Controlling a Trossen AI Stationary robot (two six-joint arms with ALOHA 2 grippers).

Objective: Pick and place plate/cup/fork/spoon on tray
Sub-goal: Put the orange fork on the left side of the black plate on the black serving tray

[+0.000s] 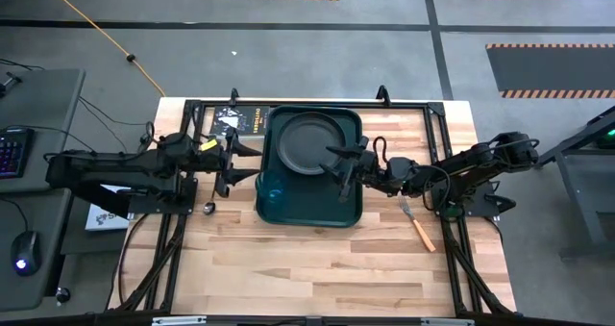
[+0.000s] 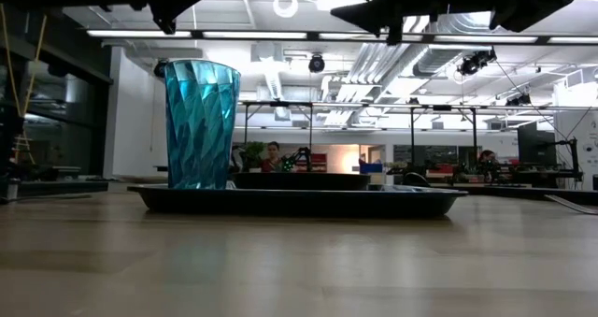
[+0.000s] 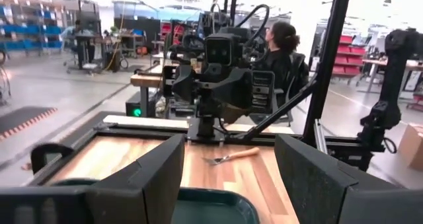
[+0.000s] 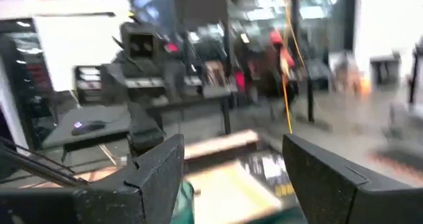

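Top-down view of a wooden table [image 1: 317,259] w/ a dark green tray [image 1: 351,213] near its centre. A round dark grey plate [image 1: 309,141] lies flat in the tray's far half. A teal cup [image 1: 272,198] stands upright in the tray's near corner on the left arm's side; the table-level view shows it clearly, tall and faceted [image 2: 201,123], w/ the low plate [image 2: 301,180] beyond it on the tray [image 2: 430,200].

The right gripper [image 1: 343,169] reaches in from the right side and hangs over the tray, at the plate's near right edge. Its fingers are spread apart and hold nothing; the right wrist view shows both dark fingers [image 4: 158,168] wide apart w/ empty space between.

The left gripper [image 1: 234,159] sits just off the tray's left rim, above bare table. Its fingers [image 3: 142,184] are also spread wide and empty, per the left wrist view.

The fork [image 1: 419,226], orange handle and silver tines, lies on the table to the right of the tray, not touching it. It also shows in the left wrist view [image 3: 231,156], beyond the tray [image 3: 218,207]. The spoon [image 1: 209,208], small and silver, lies on the table just left of the tray's near left corner.

A black printed book [image 1: 245,121] lies at the table's far edge, partly under the tray's far left corner. A person [image 3: 281,49] sits in the room beyond the table.
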